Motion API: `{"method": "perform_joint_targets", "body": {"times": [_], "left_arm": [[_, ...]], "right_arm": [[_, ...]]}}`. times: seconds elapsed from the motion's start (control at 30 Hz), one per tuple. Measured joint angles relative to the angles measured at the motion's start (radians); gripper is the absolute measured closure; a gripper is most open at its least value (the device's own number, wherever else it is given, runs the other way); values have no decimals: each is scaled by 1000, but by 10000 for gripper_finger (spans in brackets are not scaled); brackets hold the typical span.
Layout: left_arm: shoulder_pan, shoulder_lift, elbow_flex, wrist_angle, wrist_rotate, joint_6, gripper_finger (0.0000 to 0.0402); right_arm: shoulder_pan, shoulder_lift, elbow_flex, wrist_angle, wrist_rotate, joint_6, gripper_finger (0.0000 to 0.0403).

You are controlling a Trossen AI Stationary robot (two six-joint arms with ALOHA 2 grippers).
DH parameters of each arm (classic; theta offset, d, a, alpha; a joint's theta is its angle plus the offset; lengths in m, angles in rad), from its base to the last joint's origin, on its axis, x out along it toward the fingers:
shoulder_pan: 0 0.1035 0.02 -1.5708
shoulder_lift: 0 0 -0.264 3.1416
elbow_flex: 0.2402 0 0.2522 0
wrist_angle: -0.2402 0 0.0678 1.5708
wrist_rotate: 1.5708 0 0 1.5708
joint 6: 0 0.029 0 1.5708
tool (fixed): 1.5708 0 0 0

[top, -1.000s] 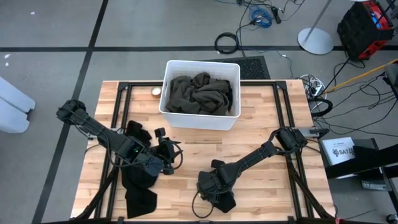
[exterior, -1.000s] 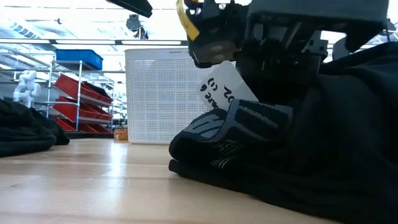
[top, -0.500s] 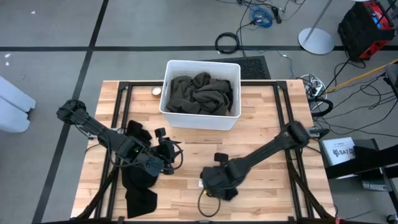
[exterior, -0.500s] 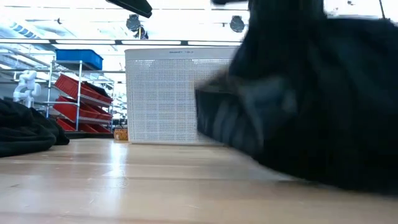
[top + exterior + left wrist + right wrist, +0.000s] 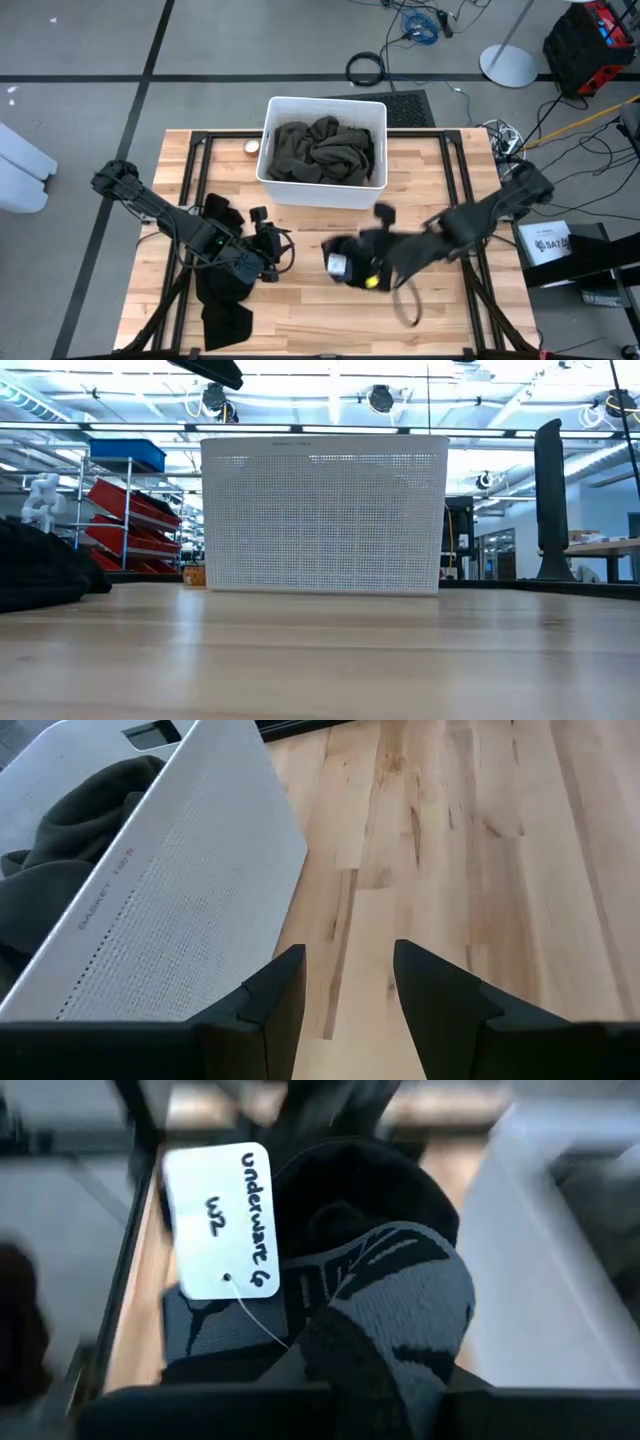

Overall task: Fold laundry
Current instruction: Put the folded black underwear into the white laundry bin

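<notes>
My right gripper point(image 5: 350, 264) is raised over the table's middle front, shut on a black garment point(image 5: 400, 1190) with a grey patterned band and a white paper tag point(image 5: 222, 1220) on a string. My left gripper point(image 5: 345, 955) hovers open and empty over bare wood left of centre point(image 5: 274, 250). Under the left arm, a pile of black laundry point(image 5: 222, 295) lies on the table near its left front. A dark olive-grey garment point(image 5: 322, 150) fills the white bin point(image 5: 270, 150). My right gripper holds the black garment bunched at its grey patterned band point(image 5: 390, 1315). The cloth itself covers the fingers, so the exact place of contact is hidden. The garment is lifted clear of the table, and its tag dangles beside it.
The white perforated bin point(image 5: 322, 515) stands at the table's far middle. A small round object point(image 5: 251, 147) lies left of it. Bare wood point(image 5: 440, 300) shows across the right and front of the table. Black frame rails point(image 5: 478, 270) run along both sides.
My right gripper has risen quickly from the table near the front edge, moved a little toward the far edge and tipped up toward level. The black garment went with it, from lying on the wood to hanging clear. The low view no longer shows it.
</notes>
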Motion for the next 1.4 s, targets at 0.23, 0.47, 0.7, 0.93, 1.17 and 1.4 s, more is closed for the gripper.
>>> {"method": "perform_joint_targets", "body": {"times": [0.23, 0.47, 0.7, 0.93, 1.17, 1.4], "left_arm": [[0, 0, 0, 4, 134, -1, 238], [0, 0, 0, 40, 186, 6, 238], [3, 0, 0, 37, 228, 68, 238], [9, 0, 0, 44, 260, 113, 238], [23, 0, 0, 44, 275, 111, 238], [29, 0, 0, 52, 281, 106, 238]], "right_arm": [[-160, -161, 2, 230, 69, -279, 389], [-563, -171, 2, 378, -86, -462, 389], [-954, -30, 1, 396, -363, -408, 390], [-1104, 168, 1, 380, -522, -421, 390], [-1109, 306, 2, 305, -522, -498, 389], [-1102, 348, 3, 223, -513, -520, 337]]}}
